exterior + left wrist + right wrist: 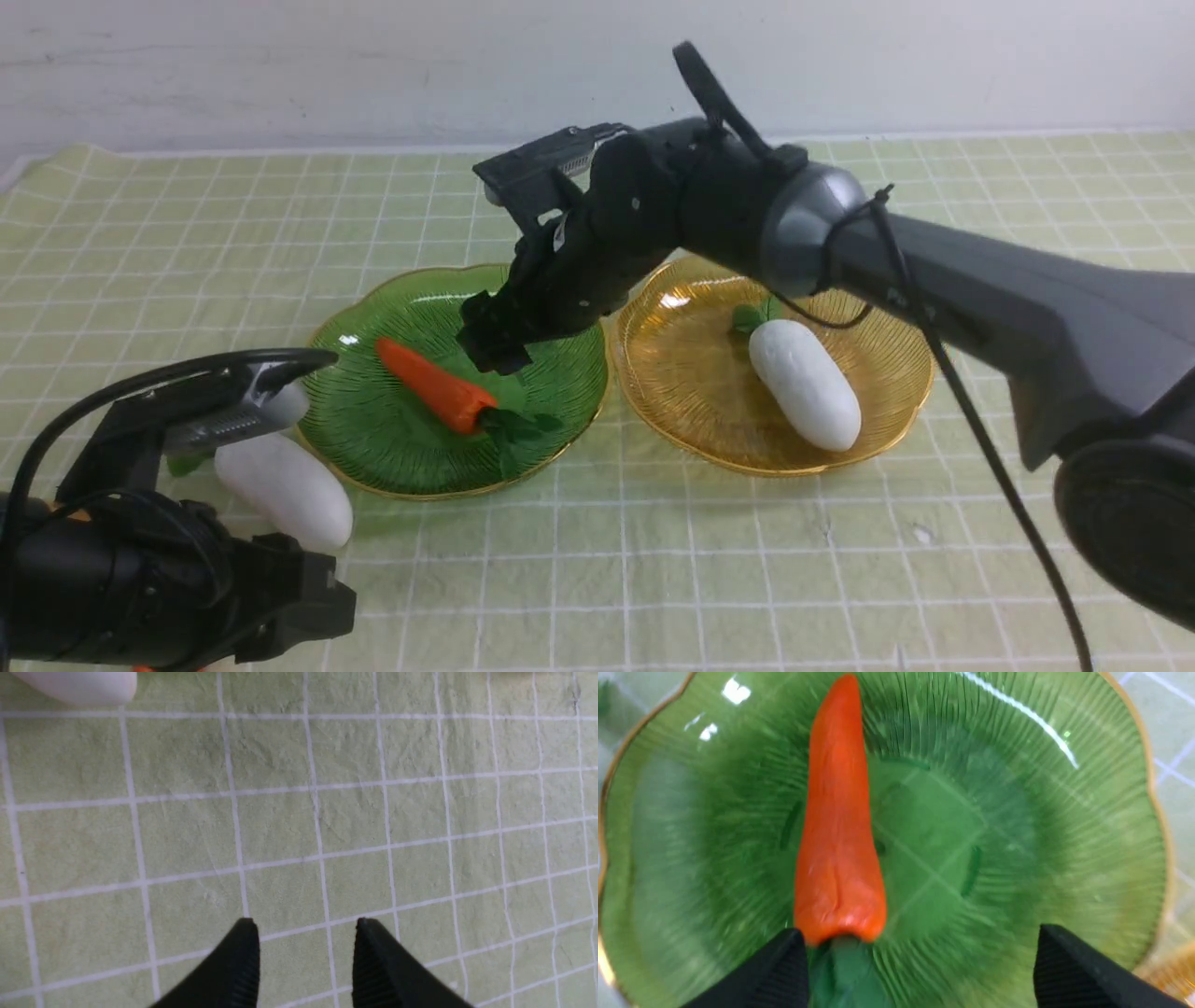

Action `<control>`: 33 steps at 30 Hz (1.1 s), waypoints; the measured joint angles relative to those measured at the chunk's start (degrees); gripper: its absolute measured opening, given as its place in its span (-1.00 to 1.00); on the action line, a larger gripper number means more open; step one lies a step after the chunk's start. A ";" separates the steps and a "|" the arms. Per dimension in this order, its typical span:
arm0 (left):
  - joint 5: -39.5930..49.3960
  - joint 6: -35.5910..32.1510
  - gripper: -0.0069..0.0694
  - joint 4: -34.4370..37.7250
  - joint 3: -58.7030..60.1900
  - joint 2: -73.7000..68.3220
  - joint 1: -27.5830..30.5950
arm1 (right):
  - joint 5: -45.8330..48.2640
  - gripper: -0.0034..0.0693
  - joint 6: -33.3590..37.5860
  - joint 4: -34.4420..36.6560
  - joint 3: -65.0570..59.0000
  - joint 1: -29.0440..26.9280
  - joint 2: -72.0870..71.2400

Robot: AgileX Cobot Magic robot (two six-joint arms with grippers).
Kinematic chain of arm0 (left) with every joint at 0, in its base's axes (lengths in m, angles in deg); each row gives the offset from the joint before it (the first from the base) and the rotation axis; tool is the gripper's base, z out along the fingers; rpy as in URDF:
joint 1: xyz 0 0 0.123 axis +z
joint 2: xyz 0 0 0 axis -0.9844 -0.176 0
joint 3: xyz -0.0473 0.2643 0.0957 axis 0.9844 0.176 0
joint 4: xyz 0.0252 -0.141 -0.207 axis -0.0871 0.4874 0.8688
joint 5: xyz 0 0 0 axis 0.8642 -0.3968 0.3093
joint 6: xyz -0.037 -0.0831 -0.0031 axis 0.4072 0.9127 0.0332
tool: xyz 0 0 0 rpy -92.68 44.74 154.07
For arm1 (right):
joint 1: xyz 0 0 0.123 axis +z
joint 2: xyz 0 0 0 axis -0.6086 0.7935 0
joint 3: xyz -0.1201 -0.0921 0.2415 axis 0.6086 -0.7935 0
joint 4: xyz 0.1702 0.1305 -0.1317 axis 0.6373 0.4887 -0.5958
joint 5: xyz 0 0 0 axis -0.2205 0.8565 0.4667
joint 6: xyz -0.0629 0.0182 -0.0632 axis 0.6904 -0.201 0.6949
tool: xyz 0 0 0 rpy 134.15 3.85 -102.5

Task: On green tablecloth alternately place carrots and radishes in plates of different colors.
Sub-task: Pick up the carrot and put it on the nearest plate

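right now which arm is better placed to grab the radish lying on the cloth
Left. The loose radish lies on the cloth just left of the green plate, close beside the left claw, which is open and empty. The right claw hangs open over the carrot in that plate.

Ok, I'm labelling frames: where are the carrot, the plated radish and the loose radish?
carrot [434, 385]: front view, middle of the orange body.
plated radish [805, 383]: front view, middle of the white body.
loose radish [285, 490]: front view, middle of the white body.
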 joint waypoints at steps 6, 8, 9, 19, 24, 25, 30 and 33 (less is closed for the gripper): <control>-2.74 3.72 -0.14 -4.83 0.00 0.00 0.00 | 13.73 0.26 -0.59 -7.26 0.00 -1.16 -10.77; -3.69 5.91 -0.14 -7.89 0.00 0.00 0.00 | 17.12 0.10 -0.68 -9.11 0.00 -1.28 -13.49; -4.61 8.27 -0.14 -10.22 0.00 0.00 0.00 | 18.28 -0.05 -0.78 -10.55 0.00 -1.35 -15.52; -7.49 32.76 -0.08 -37.11 0.00 0.00 0.00 | 19.68 -0.93 -5.27 -12.08 -12.43 -1.41 -33.53; -7.42 40.71 0.12 -43.92 0.00 0.00 0.00 | 19.80 -0.94 -5.99 -10.11 -26.61 -1.41 -45.20; -7.42 42.53 0.19 -44.90 0.00 -0.12 0.00 | 19.85 -0.94 -6.43 -9.53 -30.48 -1.41 -48.13; -7.65 46.38 0.40 -47.14 0.00 -3.12 0.00 | 20.04 -0.94 -7.39 -8.67 -44.34 -1.41 -57.64; -8.74 47.90 0.44 -49.44 0.00 -7.80 0.00 | 20.04 -0.94 -7.79 -8.60 -51.30 -1.41 -61.96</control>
